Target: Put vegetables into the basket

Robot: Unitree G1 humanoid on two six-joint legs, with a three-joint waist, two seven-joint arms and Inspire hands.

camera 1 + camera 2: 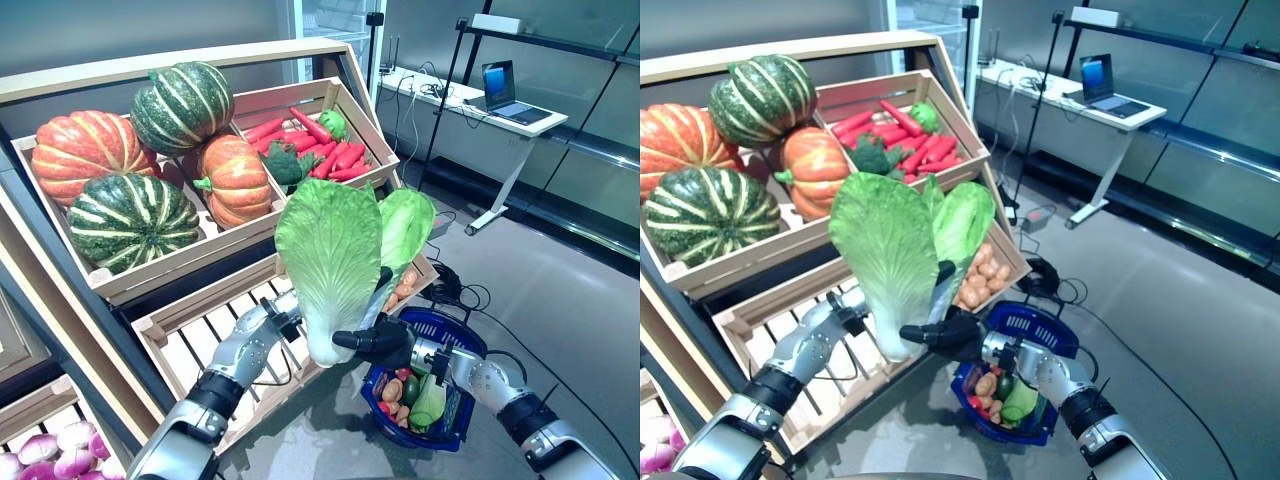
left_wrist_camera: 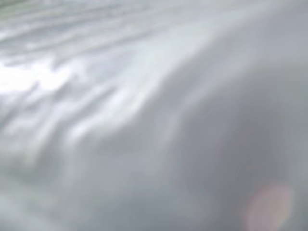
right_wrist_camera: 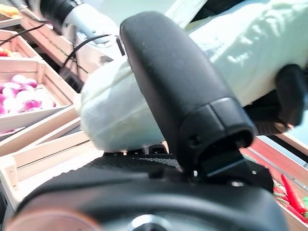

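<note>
A big napa cabbage [image 1: 330, 255] with green leaves and a white base stands upright in the air, in front of the wooden stand and just left of the blue basket [image 1: 457, 332]. My right hand [image 1: 378, 340] is open at its white base, with one finger lying up along the leaves. The right wrist view shows the thumb [image 3: 183, 96] and fingers spread at the pale stalk [image 3: 120, 113]. My left arm [image 1: 245, 350] reaches to the cabbage's left side and its hand is hidden behind the leaves. The basket stands on the floor and holds a pale green vegetable [image 1: 428, 403] and small brown and red ones.
The slanted wooden stand [image 1: 190, 300] with its crates fills the left and runs close behind the cabbage. A desk with a laptop [image 1: 505, 95] and dark shelving stand at the back right. Grey floor [image 1: 560, 300] lies open to the right of the basket.
</note>
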